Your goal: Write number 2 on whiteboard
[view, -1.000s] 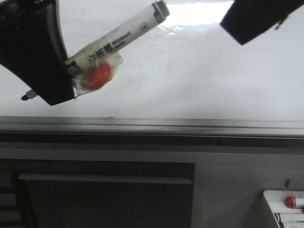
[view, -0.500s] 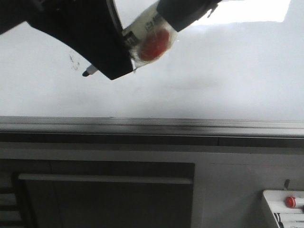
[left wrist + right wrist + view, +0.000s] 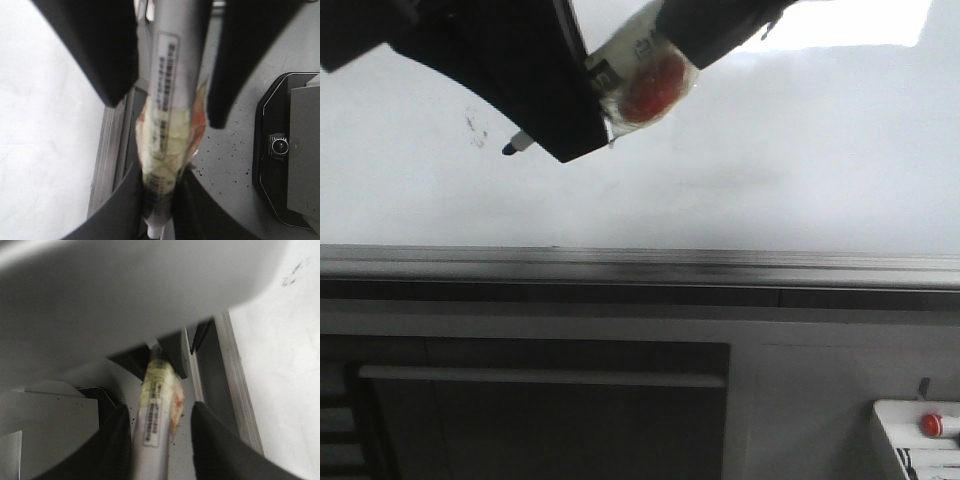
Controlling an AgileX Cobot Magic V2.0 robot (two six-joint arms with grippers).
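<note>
My left gripper [image 3: 582,135] is shut on a white marker [image 3: 640,70] wrapped in clear tape with a red blob. The black tip [image 3: 508,148] points left over the whiteboard [image 3: 800,150]; whether it touches I cannot tell. My right gripper [image 3: 705,30] stands open around the marker's rear end. In the left wrist view my left gripper [image 3: 161,172] clamps the marker [image 3: 170,100]. In the right wrist view my right gripper [image 3: 159,415] straddles the marker [image 3: 152,430], with a gap on one side. No number 2 shows on the board.
Faint dark smudges [image 3: 475,130] mark the board left of the tip. The grey rail [image 3: 640,262] runs along the board's bottom edge, with a grey cabinet [image 3: 540,400] below. A white tray of markers, one with a red end [image 3: 920,430], sits at the bottom right.
My left gripper has carried the marker rightward and up along the board. My right gripper has come in from the right and now sits around the marker's rear end.
</note>
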